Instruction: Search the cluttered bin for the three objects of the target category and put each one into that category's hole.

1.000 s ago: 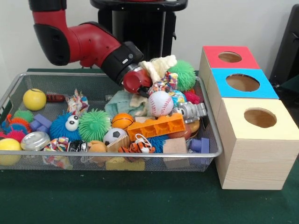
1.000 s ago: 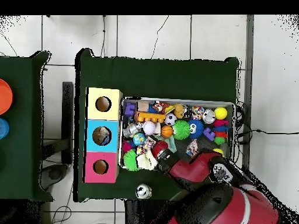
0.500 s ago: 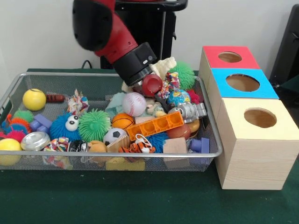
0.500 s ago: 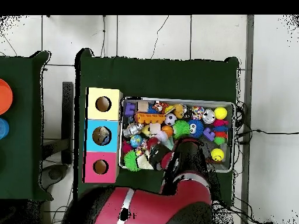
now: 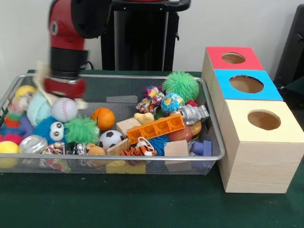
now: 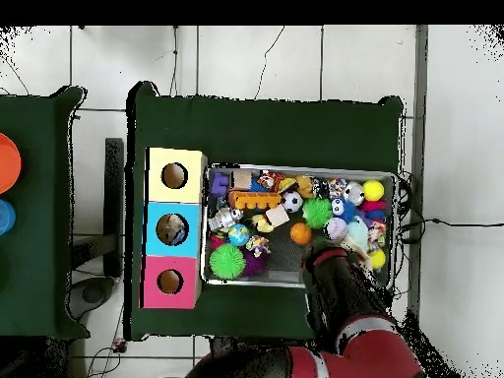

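The wire mesh bin (image 5: 142,156) holds a heap of toys. My gripper (image 5: 64,89) is blurred, low in the bin's left part, just behind a baseball (image 5: 64,109) and at a pale cloth (image 5: 38,108). An orange basketball (image 5: 103,118), a soccer ball (image 5: 110,138) and a green puffer (image 5: 80,129) lie close to its right. From overhead, the gripper (image 6: 330,258) sits beside the baseball (image 6: 337,228). To the right stand the red box (image 5: 232,58), the blue box (image 5: 247,84) and the yellow box (image 5: 263,119), each with a round hole.
A second green puffer (image 5: 180,84), a globe ball (image 5: 172,102), a silver robot toy (image 5: 192,114) and an orange block (image 5: 156,127) crowd the bin's right half. Bare mesh shows at the back middle. A yellow ball (image 6: 372,190) lies in one corner.
The arm swept from the bin's back middle to its left end in the front view. It pushed the baseball, cloth and puffers along, baring the mesh behind.
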Available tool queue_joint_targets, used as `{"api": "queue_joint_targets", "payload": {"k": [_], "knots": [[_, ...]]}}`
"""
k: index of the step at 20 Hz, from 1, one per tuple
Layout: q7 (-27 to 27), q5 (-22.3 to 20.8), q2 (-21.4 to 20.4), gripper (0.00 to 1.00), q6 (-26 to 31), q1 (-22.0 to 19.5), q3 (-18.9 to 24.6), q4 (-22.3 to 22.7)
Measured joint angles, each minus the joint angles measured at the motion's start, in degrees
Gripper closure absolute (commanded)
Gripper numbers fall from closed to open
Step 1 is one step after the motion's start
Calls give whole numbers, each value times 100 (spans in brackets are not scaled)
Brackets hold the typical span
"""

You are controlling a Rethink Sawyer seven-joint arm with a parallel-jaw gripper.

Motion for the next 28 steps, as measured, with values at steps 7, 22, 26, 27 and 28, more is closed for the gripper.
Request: {"api": "queue_joint_targets", "payload": {"k": [7,22,26,27,28], "knots": [[0,-2018,578,0,3919,-11,298,1020],[-1,-2549,749,0,4707,-97,304,1145],[-2,-2642,625,0,4455,-261,433,1228],[-2,-2693,526,0,4258,-385,533,1293],[-2,-2726,449,0,4100,-468,603,1351]]}}
